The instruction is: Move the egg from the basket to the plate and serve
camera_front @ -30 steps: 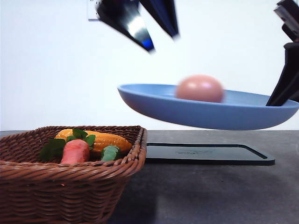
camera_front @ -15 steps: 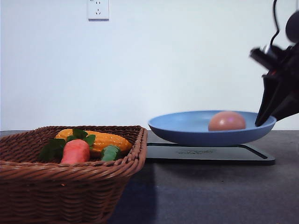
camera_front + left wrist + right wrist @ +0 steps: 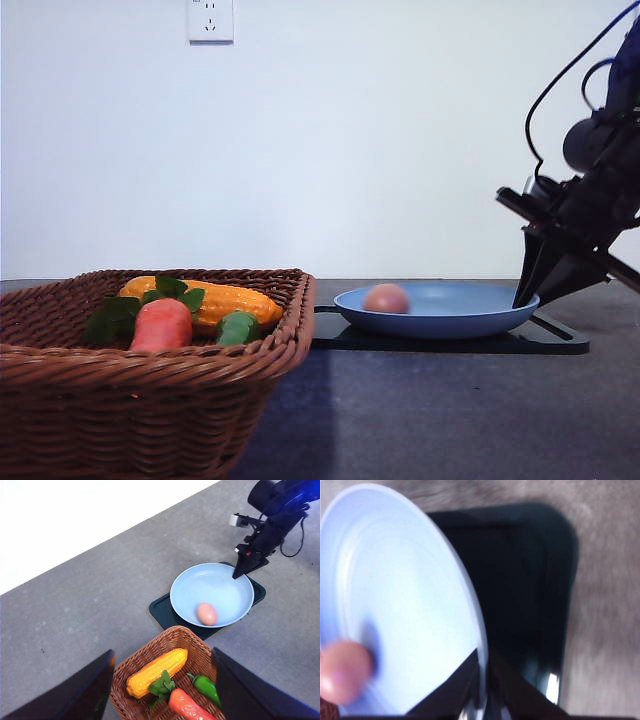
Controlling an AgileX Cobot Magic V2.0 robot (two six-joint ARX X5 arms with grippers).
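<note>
The pinkish-tan egg [image 3: 207,613] lies on the light-blue round plate [image 3: 220,587], itself on the flat black tray [image 3: 555,338]; my right gripper [image 3: 481,680] pinches the rim, release remaining; left gripper [image 3: 162,690] gapes empty.

grey table [image 3: 450,410], wicker basket [image 3: 150,400], black tray [image 3: 450,343]

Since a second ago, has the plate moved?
Yes. In the front view the plate has come down and away from the camera, from high above the black tray to sitting on it, egg aboard, right gripper on its rim.
</note>
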